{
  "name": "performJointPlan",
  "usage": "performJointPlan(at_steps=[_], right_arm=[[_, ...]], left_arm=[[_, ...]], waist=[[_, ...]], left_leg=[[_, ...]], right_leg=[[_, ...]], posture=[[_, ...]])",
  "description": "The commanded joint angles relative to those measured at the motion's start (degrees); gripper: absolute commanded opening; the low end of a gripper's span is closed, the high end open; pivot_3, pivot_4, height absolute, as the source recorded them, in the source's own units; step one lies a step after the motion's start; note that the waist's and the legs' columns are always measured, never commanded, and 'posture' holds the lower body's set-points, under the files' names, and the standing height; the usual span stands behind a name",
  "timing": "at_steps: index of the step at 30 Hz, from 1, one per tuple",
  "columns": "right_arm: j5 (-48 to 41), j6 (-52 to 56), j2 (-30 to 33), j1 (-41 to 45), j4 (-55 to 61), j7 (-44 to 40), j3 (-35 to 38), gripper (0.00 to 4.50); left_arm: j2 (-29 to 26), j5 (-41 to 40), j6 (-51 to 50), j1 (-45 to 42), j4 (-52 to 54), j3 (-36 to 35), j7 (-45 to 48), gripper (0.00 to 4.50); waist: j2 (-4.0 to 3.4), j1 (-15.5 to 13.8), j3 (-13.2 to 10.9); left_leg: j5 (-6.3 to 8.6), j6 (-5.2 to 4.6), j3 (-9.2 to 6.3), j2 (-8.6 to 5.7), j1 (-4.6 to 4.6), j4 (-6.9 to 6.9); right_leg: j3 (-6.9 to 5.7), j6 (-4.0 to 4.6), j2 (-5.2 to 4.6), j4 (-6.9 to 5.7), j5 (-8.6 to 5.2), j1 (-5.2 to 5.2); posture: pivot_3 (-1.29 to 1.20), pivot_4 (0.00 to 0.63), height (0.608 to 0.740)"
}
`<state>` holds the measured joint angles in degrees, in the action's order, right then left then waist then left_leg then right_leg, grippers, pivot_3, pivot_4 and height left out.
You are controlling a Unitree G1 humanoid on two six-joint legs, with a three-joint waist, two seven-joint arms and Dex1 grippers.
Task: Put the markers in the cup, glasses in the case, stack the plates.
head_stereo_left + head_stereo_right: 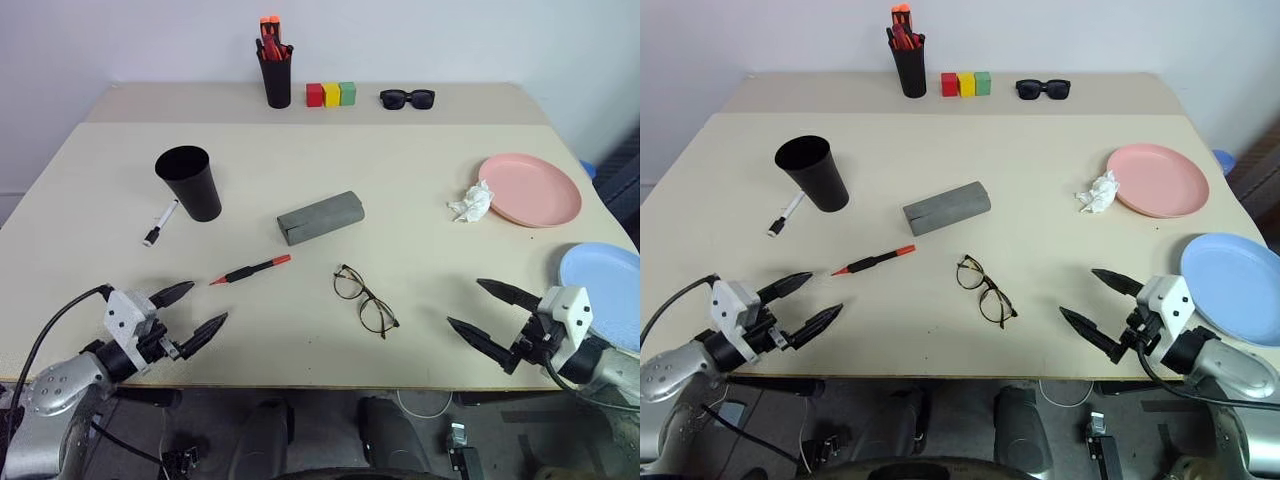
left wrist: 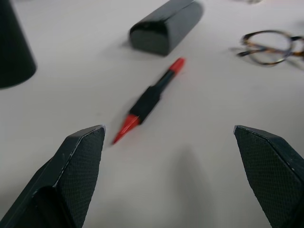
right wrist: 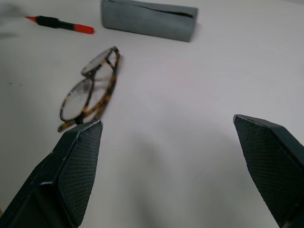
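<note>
Both grippers spread wide, empty — left gripper (image 1: 190,312) near the black-and-red marker (image 1: 251,270), right gripper (image 1: 482,311) near the glasses (image 1: 364,299) mid-table. Marker looks light, rigid, likely rolls — pinch mid-barrel. Glasses look fragile; take by the bridge.

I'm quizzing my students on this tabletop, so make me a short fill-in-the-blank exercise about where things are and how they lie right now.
1. The crumpled tissue lies against the rim of the ______ plate.
2. The grey case lies with its lid ______.
3. Both the left gripper and the right gripper have their fingers ______.
4. The white marker lies on the table beside the black ______.

Missing words: pink; closed; open; cup
</note>
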<state>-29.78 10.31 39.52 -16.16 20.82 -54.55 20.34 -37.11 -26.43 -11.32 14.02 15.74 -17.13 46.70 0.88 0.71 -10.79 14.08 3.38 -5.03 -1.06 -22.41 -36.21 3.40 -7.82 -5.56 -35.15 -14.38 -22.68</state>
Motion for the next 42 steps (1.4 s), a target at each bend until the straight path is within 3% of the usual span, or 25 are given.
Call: performJointPlan(at_steps=[1, 5, 9, 15, 21, 32, 35, 42], right_arm=[[-0.8, 0.2, 2.1, 4.9, 2.5, -1.6, -2.1, 4.5], [1.4, -0.7, 3.1, 12.7, 1.0, -3.3, -7.3, 4.5], [2.7, -2.2, 3.1, 18.0, -1.6, -6.3, -11.3, 4.5], [4.5, -5.0, 2.3, 22.3, -5.9, -9.0, -14.6, 4.5], [5.4, -7.8, 1.0, 23.9, -9.3, -9.2, -15.3, 4.5], [6.0, -9.7, 0.0, 24.2, -10.5, -8.9, -15.6, 4.5], [6.0, -8.5, -0.3, 24.5, -9.1, -7.9, -16.1, 4.5], [5.2, -6.1, -0.1, 25.1, -7.0, -6.3, -16.4, 4.5]], left_arm=[[-5.0, 2.5, -9.4, -5.9, 2.7, 0.3, -5.0, 4.45], [-15.0, 3.9, -19.0, -19.2, 0.5, 7.6, 0.5, 4.45], [-18.1, 5.7, -23.3, -31.8, -5.8, 15.7, 6.0, 4.45], [-16.0, 12.0, -21.5, -42.1, -14.3, 26.3, 11.1, 4.45], [-14.1, 16.3, -21.9, -45.9, -17.7, 32.7, 15.1, 4.45], [-12.0, 21.7, -21.9, -50.0, -21.0, 37.3, 19.5, 4.45], [-11.9, 23.3, -23.4, -51.2, -20.8, 38.4, 20.0, 3.66], [-12.3, 24.5, -26.8, -52.5, -18.1, 38.6, 20.9, 0.23]], waist=[[0.0, 0.0, 0.0], [0.05, 0.0, -0.1], [0.05, 0.2, -0.1], [0.09, 0.5, -0.1], [0.11, 0.4, -0.1], [0.11, 0.2, -0.1], [0.11, 0.3, -0.1], [0.11, 0.4, -0.1]], left_leg=[[0.0, 0.0, -0.01, 0.0, 0.0, 0.0], [-0.01, -0.01, -0.04, 0.0, 0.01, 0.02], [-0.01, 0.0, -0.03, -0.02, -0.03, 0.06], [0.0, -0.02, -0.02, -0.01, -0.03, 0.19], [-0.01, -0.02, -0.02, -0.02, -0.04, 0.09], [-0.01, -0.02, -0.04, -0.02, -0.02, 0.03], [-0.02, -0.02, -0.05, -0.02, -0.01, 0.0], [-0.02, -0.02, -0.05, -0.02, 0.0, 0.01]], right_leg=[[0.0, 0.0, 0.01, -0.02, 0.0, 0.0], [-0.03, -0.03, 0.04, -0.09, 0.0, -0.03], [-0.04, -0.08, 0.05, -0.05, 0.01, -0.05], [-0.04, -0.29, 0.07, -0.14, 0.07, -0.17], [-0.04, -0.27, 0.07, -0.21, 0.06, -0.15], [-0.04, -0.33, 0.08, -0.32, 0.09, -0.13], [-0.04, -0.34, 0.08, -0.37, 0.09, -0.12], [-0.04, -0.37, 0.09, -0.41, 0.08, -0.14]], posture=[[0.0, 0.15, 0.74], [0.0, 0.15, 0.74], [0.0, 0.15, 0.74], [0.0, 0.15, 0.74], [0.0, 0.15, 0.74], [0.0, 0.15, 0.74], [0.0, 0.15, 0.74], [0.0, 0.15, 0.74]])
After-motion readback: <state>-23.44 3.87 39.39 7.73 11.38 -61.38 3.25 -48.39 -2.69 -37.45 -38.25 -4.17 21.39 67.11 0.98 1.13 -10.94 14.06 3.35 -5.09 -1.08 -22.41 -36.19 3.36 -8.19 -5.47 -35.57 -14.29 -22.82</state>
